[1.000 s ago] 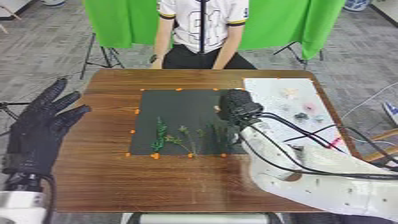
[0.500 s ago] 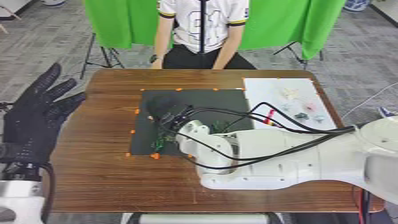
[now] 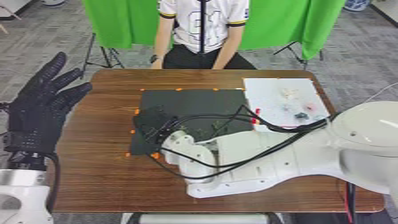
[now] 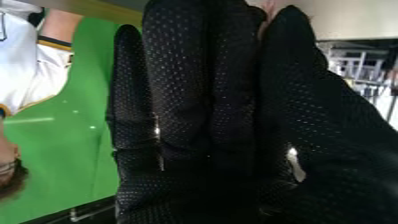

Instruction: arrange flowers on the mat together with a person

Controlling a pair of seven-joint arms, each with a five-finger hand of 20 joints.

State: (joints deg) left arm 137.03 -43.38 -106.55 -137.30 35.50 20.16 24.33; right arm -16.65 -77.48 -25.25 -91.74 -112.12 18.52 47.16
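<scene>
Across the dark mat (image 3: 191,100), the right hand (image 3: 155,119) has shifted leftward and closer in the head view; the left hand (image 3: 34,117) is spread wide beside the tabletop (image 3: 98,172), and flowers (image 3: 309,107) lie on the white board (image 3: 258,90). In the right wrist view, straight fingers (image 4: 178,90) stand close together; any hold cannot be told.

Table (image 3: 98,185) of smooth wood; mat (image 3: 200,102) matt; curtain (image 3: 115,25) of soft-folding cloth; arm shell (image 3: 235,172) smooth, gleaming.
</scene>
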